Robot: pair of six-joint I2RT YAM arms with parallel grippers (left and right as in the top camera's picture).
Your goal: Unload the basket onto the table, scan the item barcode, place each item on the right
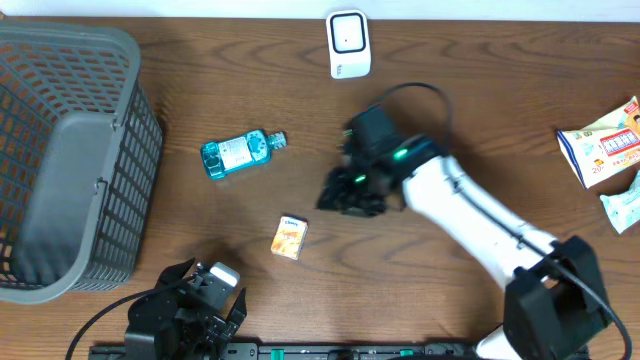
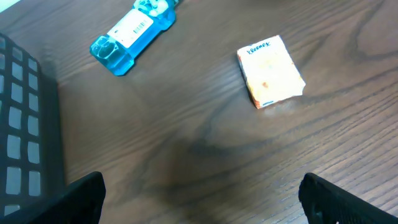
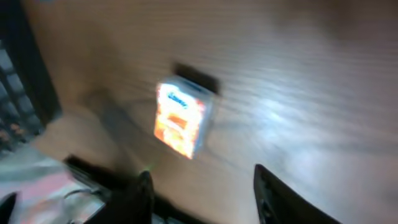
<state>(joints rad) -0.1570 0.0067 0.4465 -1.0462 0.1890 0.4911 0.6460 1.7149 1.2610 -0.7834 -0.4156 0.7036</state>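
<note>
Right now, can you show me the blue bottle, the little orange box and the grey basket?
blue bottle (image 1: 236,153): overhead view, on its white label.
orange box (image 2: 271,71): left wrist view, on the middle of its top face.
grey basket (image 1: 135,165): overhead view, on the lattice wall nearest the bottle.

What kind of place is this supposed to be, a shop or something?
Probably a mock shop checkout set up on a wooden table: a grey shopping basket, a white scanner-like device at the far edge, and small goods such as a blue bottle and an orange box.
</note>
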